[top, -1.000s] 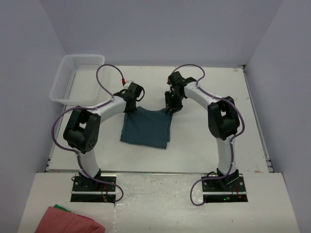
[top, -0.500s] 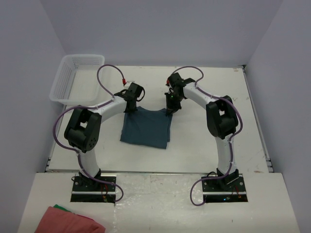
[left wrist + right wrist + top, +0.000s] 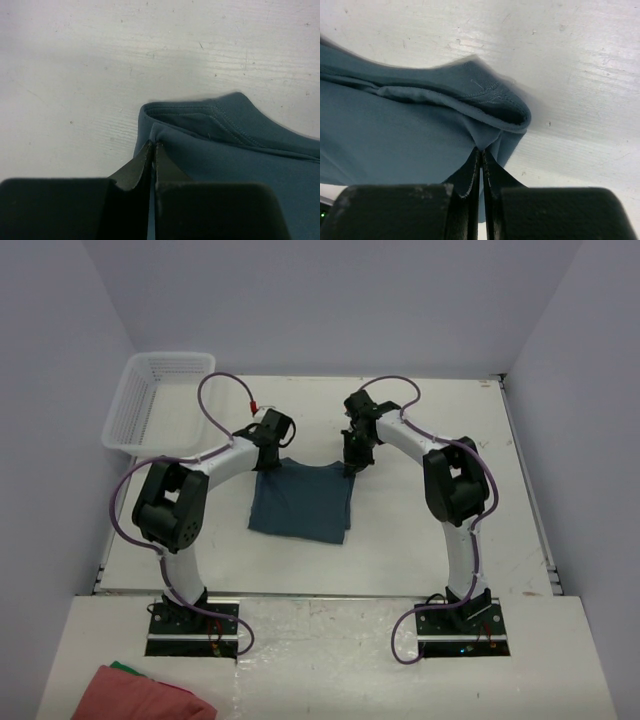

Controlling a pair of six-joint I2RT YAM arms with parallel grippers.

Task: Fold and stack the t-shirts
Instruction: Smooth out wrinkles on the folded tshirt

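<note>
One dark teal-blue t-shirt point(image 3: 300, 505) lies folded into a rough rectangle on the white table between the two arms. My left gripper point(image 3: 268, 456) is at its far left corner. In the left wrist view the left gripper point(image 3: 153, 146) is shut, its tips pinching the edge of the t-shirt point(image 3: 240, 165) just below a stitched hem. My right gripper point(image 3: 350, 466) is at the far right corner. The right wrist view shows the right gripper point(image 3: 481, 151) shut on a puckered fold of the t-shirt point(image 3: 395, 140), with the rolled hem just beyond the tips.
A white plastic basket point(image 3: 155, 410) stands at the table's far left. A pink-red cloth with a green edge point(image 3: 150, 695) lies on the near shelf at bottom left, beside the left arm's base. Grey walls close in the table on three sides.
Both grippers have shut on the shirt's far corners. The right one has closed from wider apart. The shirt's far edge has crept slightly away from the arm bases.
</note>
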